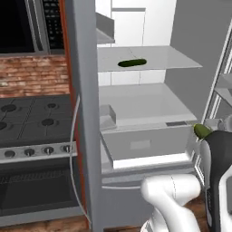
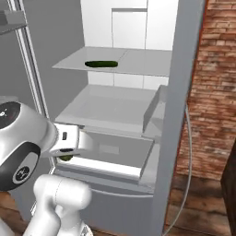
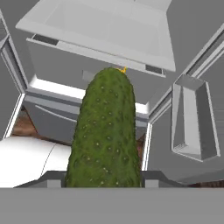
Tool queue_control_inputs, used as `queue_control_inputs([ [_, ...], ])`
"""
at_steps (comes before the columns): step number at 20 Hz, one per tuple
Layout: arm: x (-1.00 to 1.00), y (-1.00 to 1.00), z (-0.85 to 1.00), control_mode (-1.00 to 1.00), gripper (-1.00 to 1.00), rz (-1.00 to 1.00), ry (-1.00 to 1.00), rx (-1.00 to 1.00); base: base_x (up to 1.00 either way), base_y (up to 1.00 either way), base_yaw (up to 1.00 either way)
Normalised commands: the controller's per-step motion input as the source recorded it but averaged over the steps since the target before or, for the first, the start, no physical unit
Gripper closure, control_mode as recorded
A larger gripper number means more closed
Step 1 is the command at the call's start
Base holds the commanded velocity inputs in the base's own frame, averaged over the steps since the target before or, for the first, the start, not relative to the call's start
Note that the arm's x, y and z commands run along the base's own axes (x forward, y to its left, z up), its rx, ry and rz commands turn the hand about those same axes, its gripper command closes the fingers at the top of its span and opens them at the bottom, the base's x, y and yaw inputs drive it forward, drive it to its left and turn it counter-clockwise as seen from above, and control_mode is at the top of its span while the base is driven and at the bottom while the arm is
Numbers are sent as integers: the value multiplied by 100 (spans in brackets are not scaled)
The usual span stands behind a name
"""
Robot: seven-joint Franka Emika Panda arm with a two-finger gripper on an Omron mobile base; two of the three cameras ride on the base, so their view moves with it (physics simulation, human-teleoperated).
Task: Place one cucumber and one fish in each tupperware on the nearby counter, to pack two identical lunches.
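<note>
1. Biggest thing here is the open fridge point(image 1: 149, 104), grey walls and a white back panel, with its shelves in plain sight from both base cameras.
2. Left of it in the left base view sits a black gas stovetop point(image 1: 31, 120) with a row of knobs along the front, an oven door below it, and red brick wall behind.
3. The fridge's upper shelf point(image 2: 138, 62) is a pale flat panel, and there's a lower shelf under it with a grey drawer point(image 1: 145, 142) beneath that.
4. A door bin point(image 3: 192, 118), grey and box-shaped, shows in the hand view off to the right; it looks like there's nothing in it.
5. One cucumber point(image 1: 132, 63) lies flat on the upper shelf, dark green, roughly in the middle and well apart from the arm.
6. A second cucumber point(image 3: 106, 131) is pinched in the gripper point(image 3: 103, 177). It's bumpy and green, pointing away from the hand toward the drawer front, with the finger tips closed partway against its sides near the bottom of the hand view. In the left base view its tip pokes out just above the dark wrist, in front of the drawer's right end.
</note>
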Motion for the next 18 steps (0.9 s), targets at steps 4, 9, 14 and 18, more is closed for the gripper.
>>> queue_control_inputs([
  [4, 0, 0, 0, 100, 100, 0, 0, 0, -100, -36, 14],
  [9, 0, 0, 0, 100, 100, 0, 0, 0, -90, 11, 9],
  [14, 0, 0, 0, 100, 100, 0, 0, 0, -63, 75, 3],
  [18, 0, 0, 0, 100, 100, 0, 0, 0, -32, 99, 0],
])
